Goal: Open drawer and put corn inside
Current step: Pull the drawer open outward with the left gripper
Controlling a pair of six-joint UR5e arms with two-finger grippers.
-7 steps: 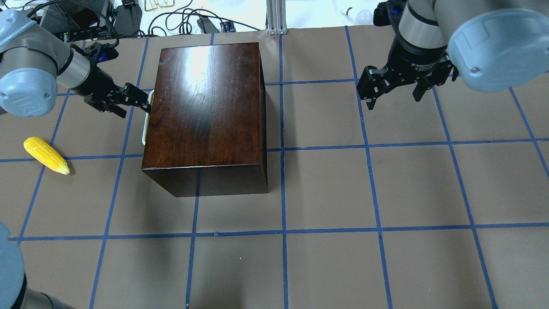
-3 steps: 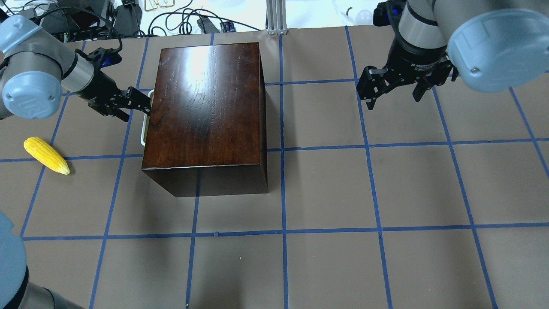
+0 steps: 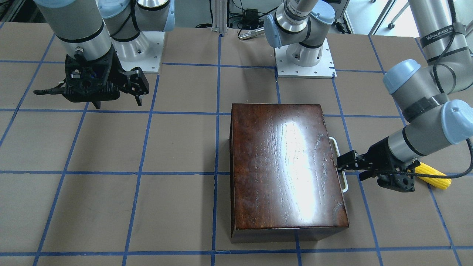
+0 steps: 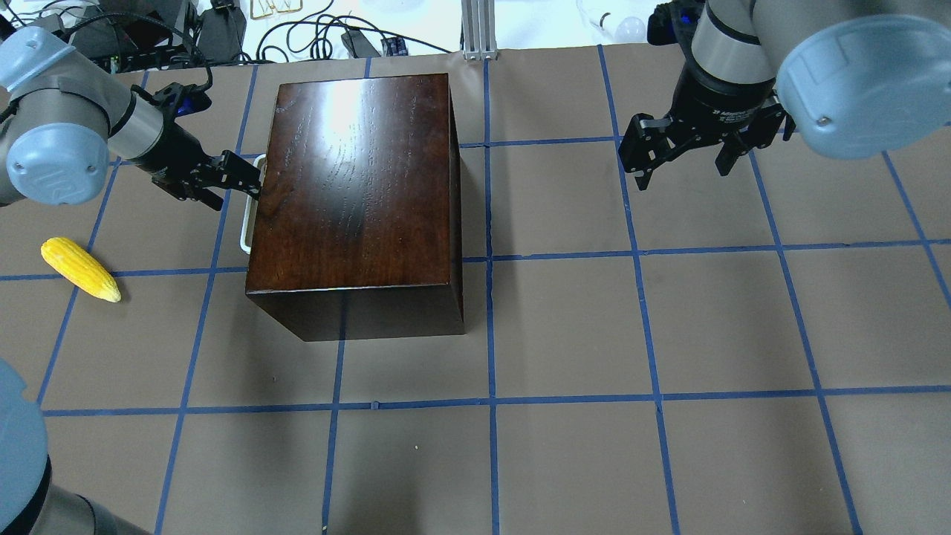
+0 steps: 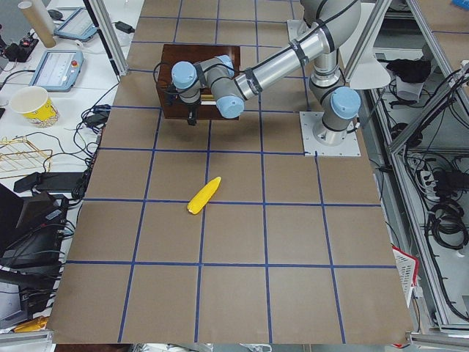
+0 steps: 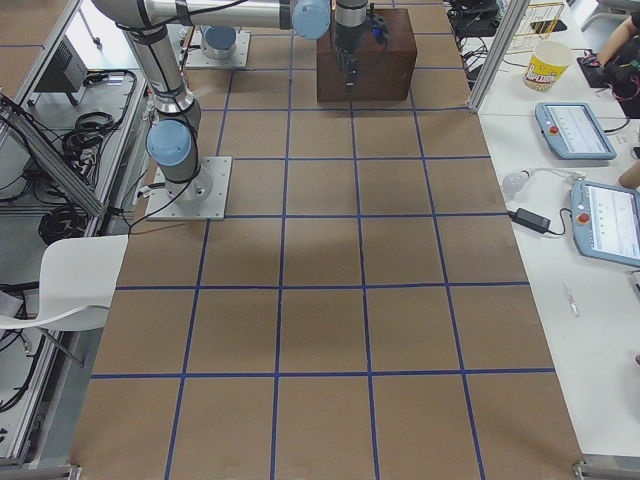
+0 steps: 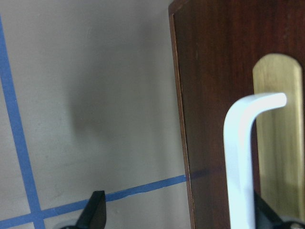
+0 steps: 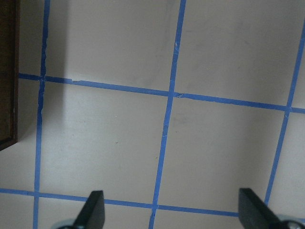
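Corn [image 4: 80,269] diagonal, tip toward robot

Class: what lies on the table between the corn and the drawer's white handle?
Between corn and handle, only bare table crossed by blue tape, per the overhead view.

Table: the flat brown table [image 4: 565,327] spread wide under both my arms.
Tape: blue tape lines [image 4: 490,401] marked it into squares.
Box: a dark wooden box [image 4: 356,178] stood flat on my left half, near the far edge.
Corn: the yellow corn [image 4: 80,269] lay slanted over a crossing of the lines, further to my left, well apart from the box.
Bases: my left base plate [image 3: 305,62] and my right base plate [image 3: 138,55], both white, sat at my edge.
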